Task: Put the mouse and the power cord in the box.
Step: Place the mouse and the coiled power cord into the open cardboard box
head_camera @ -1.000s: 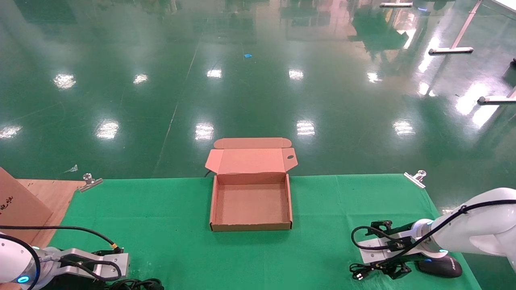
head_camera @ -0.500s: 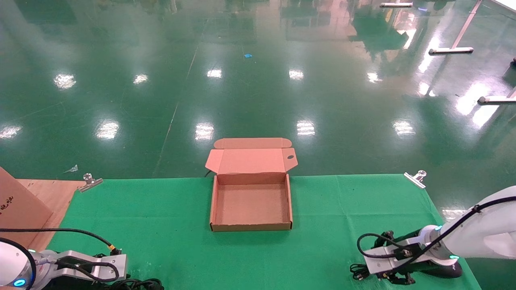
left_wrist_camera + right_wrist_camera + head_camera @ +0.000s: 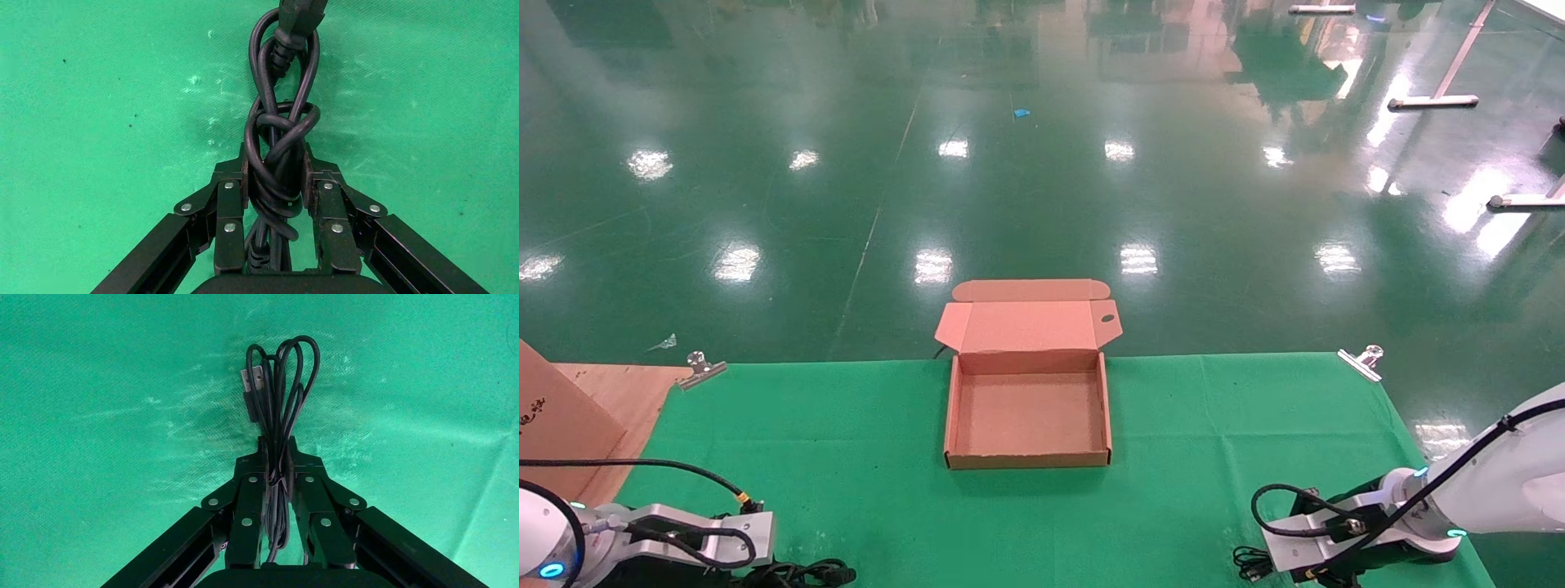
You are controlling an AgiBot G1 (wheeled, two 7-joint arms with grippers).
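Observation:
The tan box (image 3: pixel 950 408) lies open at the middle of the green table, its lid folded back past the far edge. At the near left corner my left gripper (image 3: pixel 779 570) is shut on the power cord (image 3: pixel 817 573). The left wrist view shows the thick knotted coil (image 3: pixel 278 122) squeezed between the pads of that gripper (image 3: pixel 275 168). At the near right, my right gripper (image 3: pixel 1305 574) is shut on the mouse's thin cable (image 3: pixel 1249 561). In the right wrist view the looped cable (image 3: pixel 283 386) runs through the right gripper (image 3: pixel 276 454). The mouse's body is hidden under the right arm.
A large brown carton with black print (image 3: pixel 552 416) stands on a wooden board (image 3: pixel 625 392) at the left. Metal clips (image 3: pixel 703 367) (image 3: pixel 1362 360) pin the green cloth (image 3: pixel 846 457) at its far corners. The table's far edge runs just behind the box.
My right arm has drawn back toward the near edge, covering the mouse body that showed before. The left gripper has barely moved. The box has not moved.

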